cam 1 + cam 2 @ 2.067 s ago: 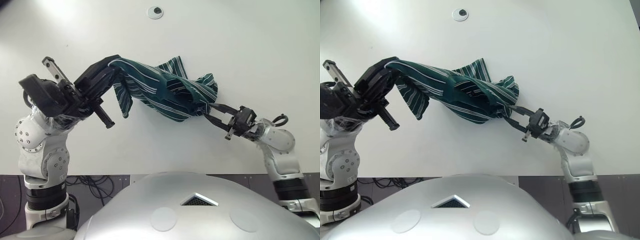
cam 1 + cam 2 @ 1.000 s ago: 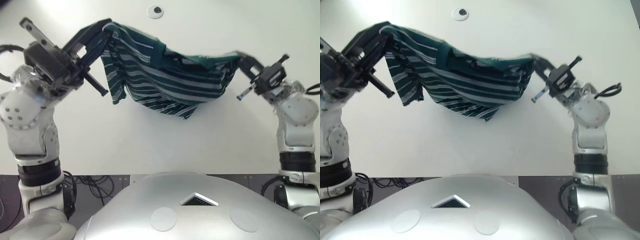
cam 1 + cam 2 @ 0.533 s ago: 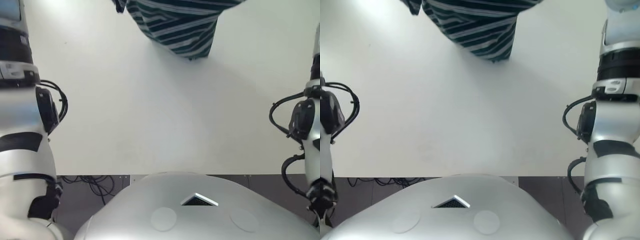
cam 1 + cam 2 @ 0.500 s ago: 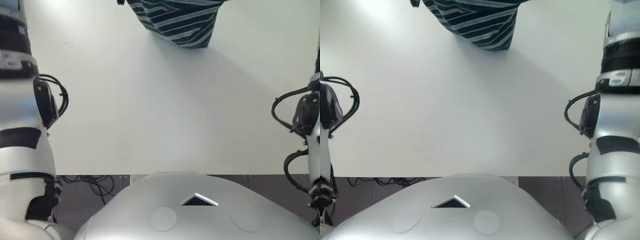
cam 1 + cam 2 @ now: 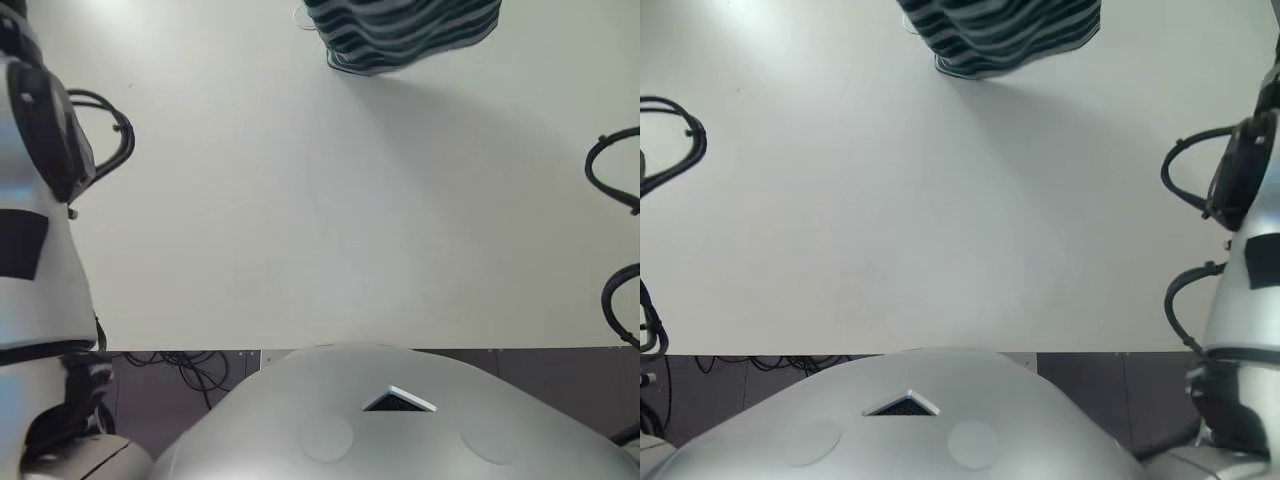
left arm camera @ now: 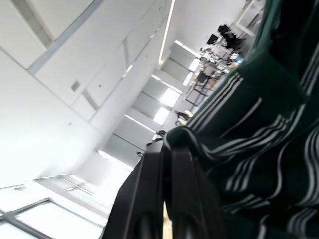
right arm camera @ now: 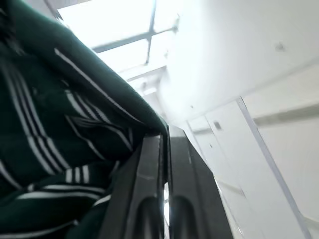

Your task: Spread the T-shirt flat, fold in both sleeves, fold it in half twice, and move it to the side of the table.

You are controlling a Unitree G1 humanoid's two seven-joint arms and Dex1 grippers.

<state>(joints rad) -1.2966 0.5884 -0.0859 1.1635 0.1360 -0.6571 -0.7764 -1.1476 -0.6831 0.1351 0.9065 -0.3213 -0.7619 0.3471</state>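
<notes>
The dark green T-shirt [image 5: 400,30] with white stripes hangs in the air over the far part of the white table [image 5: 320,220]; its lower edge shows at the top of the eye views. In the left wrist view my left gripper [image 6: 167,144] is shut on a bunched edge of the T-shirt [image 6: 259,124]. The right wrist view has my right gripper [image 7: 163,133] shut on another edge of the T-shirt [image 7: 60,124]. Both arms are raised high at the sides of the eye views.
A small round disc [image 5: 303,16] lies on the table just beside the hanging cloth. The table's front edge [image 5: 320,348] runs close to me, with cables [image 5: 180,365] hanging below it.
Both arms have risen, lifting the T-shirt off the table. It went from a twisted length between my grippers to hanging, and its lower edge has climbed and drifted right.
</notes>
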